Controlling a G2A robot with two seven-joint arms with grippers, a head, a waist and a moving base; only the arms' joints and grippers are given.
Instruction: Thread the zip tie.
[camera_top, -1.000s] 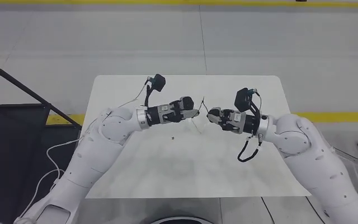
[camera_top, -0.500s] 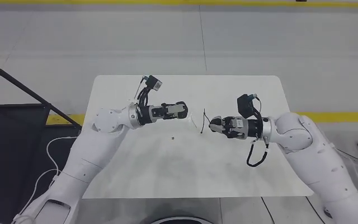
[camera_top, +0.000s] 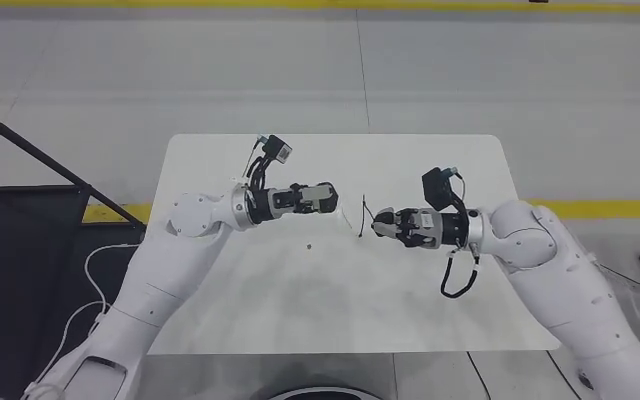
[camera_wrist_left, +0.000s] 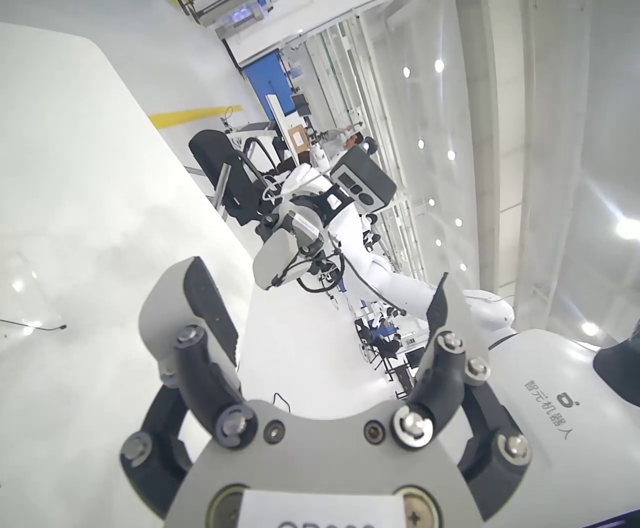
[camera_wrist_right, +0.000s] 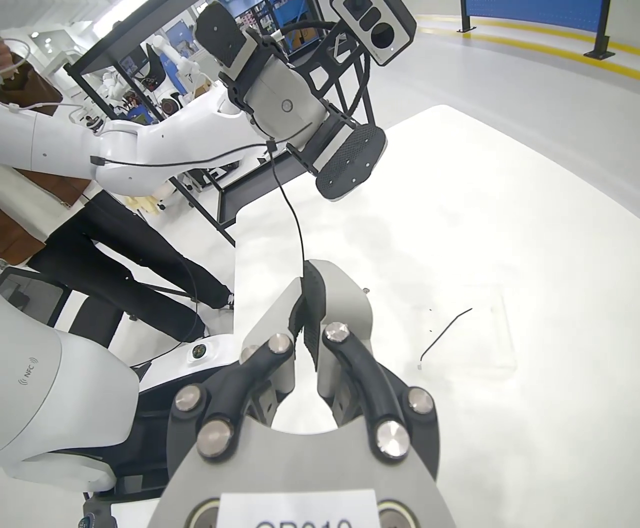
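A thin black zip tie sticks out of my right gripper, which is shut on its lower end; another black zip tie is threaded through its small head. In the top view the zip tie rises from the right gripper above the middle of the white table. My left gripper hangs a short way off, facing it, apart from the tie. The left gripper is open wide with nothing between its fingers.
A third black zip tie lies on a clear plastic sheet on the table beneath the grippers; the left wrist view has this tie too. A small dark speck sits on the tabletop.
The left gripper drew back from the tie's tip and its arm swung outward. The right gripper sank a little with the tie. Both grippers have moved only slightly over the last half second.
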